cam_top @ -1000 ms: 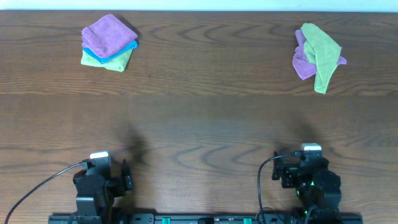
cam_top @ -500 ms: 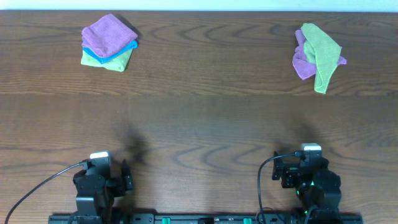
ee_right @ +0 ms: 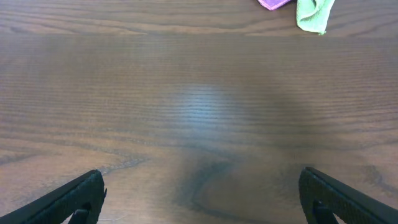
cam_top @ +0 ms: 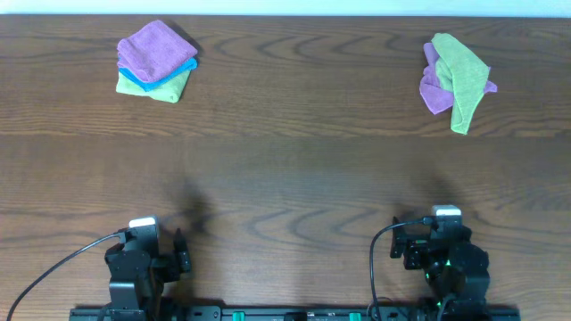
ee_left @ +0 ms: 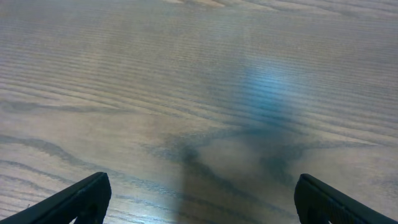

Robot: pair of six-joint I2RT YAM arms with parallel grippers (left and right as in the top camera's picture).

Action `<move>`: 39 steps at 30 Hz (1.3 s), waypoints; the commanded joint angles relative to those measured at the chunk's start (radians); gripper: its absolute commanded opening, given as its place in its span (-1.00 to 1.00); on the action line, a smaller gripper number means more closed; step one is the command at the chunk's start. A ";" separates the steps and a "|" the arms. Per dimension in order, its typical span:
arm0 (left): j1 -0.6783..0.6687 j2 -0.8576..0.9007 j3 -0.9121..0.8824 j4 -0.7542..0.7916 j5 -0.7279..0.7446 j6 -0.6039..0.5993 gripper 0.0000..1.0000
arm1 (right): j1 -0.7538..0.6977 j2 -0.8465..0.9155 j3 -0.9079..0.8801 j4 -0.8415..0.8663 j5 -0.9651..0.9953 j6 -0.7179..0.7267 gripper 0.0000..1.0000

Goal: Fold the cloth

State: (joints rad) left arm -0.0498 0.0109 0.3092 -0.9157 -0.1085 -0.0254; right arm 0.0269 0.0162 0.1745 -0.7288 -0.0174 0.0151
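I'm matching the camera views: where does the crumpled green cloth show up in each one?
Overhead: crumpled green cloth at upper right.
Left wrist: not in it.
Right wrist: the cloth at top edge, right.
Shared landmark: purple cloth on its left.

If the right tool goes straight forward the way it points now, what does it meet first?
Ahead of the right tool the wrist view shows only bare table. The green cloth and purple cloth lie far off, right of that line; depth is unclear.

Dark wood-grain table [cam_top: 285,178]; pale strip [cam_top: 285,7] along far edge; soft glare.
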 commanded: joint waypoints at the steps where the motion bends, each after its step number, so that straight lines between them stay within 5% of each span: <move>1: -0.004 -0.007 -0.011 -0.060 -0.029 0.022 0.91 | 0.008 -0.011 -0.014 -0.001 0.013 0.014 0.99; 12: -0.004 -0.007 -0.011 -0.060 -0.029 0.022 0.91 | -0.033 0.064 0.028 0.025 -0.012 0.091 0.99; 31: -0.004 -0.007 -0.011 -0.060 -0.029 0.022 0.91 | -0.260 1.352 1.122 -0.158 0.002 0.181 0.98; 39: -0.004 -0.007 -0.011 -0.061 -0.029 0.022 0.91 | -0.300 1.817 1.441 -0.050 0.002 0.099 0.98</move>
State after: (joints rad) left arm -0.0498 0.0101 0.3149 -0.9237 -0.1123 -0.0212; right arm -0.2638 1.7771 1.5688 -0.7940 -0.0238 0.1429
